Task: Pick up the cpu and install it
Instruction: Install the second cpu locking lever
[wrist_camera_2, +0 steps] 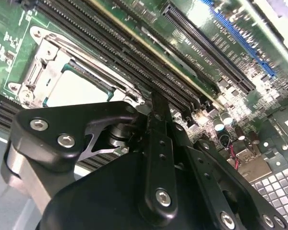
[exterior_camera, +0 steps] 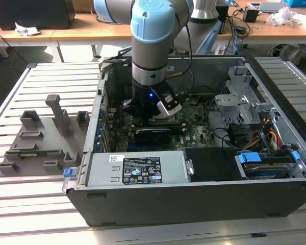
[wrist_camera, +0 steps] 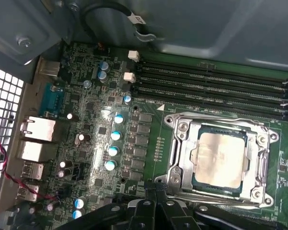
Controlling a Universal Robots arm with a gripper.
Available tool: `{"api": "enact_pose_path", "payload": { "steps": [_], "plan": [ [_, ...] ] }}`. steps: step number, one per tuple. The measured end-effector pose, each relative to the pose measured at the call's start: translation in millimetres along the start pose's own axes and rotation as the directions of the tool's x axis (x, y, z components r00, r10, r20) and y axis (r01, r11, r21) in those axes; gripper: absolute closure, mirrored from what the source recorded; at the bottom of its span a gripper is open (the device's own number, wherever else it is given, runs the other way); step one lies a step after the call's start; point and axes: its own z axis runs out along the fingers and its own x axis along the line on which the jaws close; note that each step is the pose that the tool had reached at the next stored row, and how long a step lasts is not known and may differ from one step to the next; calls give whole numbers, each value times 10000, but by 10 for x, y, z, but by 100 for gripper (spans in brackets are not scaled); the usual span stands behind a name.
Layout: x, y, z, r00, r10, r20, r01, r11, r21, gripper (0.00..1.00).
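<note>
Cpu (wrist_camera: 220, 159) lies flat in the metal-framed socket (wrist_camera: 180, 158) on the green motherboard (wrist_camera: 149, 120) inside the computer case (exterior_camera: 194, 201); it reads as light, rigid and fragile, best taken by two opposite edges and kept level, never by the smooth, likely slippery top. It is a small square chip with a dull silvery lid and a thin darker rim. Just beside the socket, the hand (wrist_camera_2: 156, 108) hangs with nothing visibly held, its jaws shut.
</note>
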Motion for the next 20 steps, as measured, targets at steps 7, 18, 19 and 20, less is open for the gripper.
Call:
{"api": "enact_pose_path", "payload": {
  "steps": [7,18,19,20],
  "plan": [
    [-49,45,23,9999,-117,-12,117,9999,-14,89],
    [-165,91,-150,9999,-116,-62,116,9999,-33,89],
    [-221,93,-152,9999,-109,-103,108,9999,-40,89],
    [-260,92,-154,9999,-104,-135,103,9999,-45,89]
  ]
}}
